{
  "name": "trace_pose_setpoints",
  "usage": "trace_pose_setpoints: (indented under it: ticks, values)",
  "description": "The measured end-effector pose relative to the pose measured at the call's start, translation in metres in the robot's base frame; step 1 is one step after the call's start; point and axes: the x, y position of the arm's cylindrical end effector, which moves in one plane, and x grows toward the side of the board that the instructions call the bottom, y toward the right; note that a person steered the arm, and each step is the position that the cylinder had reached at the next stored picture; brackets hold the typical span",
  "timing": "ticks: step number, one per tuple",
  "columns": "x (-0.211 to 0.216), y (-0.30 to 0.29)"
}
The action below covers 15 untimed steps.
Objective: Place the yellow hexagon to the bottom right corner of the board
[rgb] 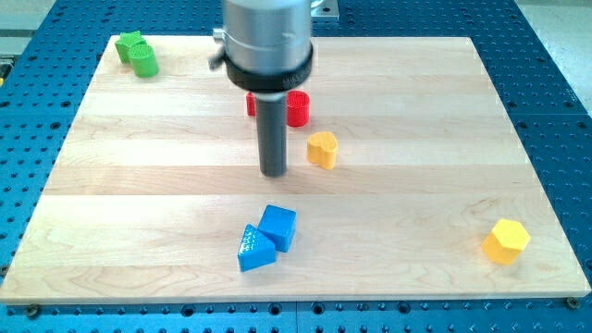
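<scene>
Now | arm upright, my tip [274,173] just left of yellow block [322,149] | yellow hexagon [506,240] bottom right | no pincer

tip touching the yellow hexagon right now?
No. My tip sits mid-board, far from the yellow hexagon near the bottom right corner.

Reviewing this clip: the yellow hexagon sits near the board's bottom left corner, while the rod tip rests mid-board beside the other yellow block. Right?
Not quite. In the camera view the yellow hexagon sits near the board's bottom right corner, not the left. The rest holds: my tip is mid-board, just left of the other yellow block.
</scene>
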Motion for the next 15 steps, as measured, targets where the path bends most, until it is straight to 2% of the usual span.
trace_pose_setpoints:
  ticks: [1,3,4,5,6,7,8,9,10,11,13,14,15]
  values:
    - [-0.014,0.047]
    - [0.080,0.192]
    - [0.043,0.111]
    - [0.002,0.141]
    - [0.034,0.199]
    - [0.086,0.245]
    - [0.064,0.248]
    - [0.061,0.312]
    - [0.092,0.358]
    - [0.106,0.337]
    - [0.106,0.281]
    - [0.101,0.279]
    - [0.078,0.281]
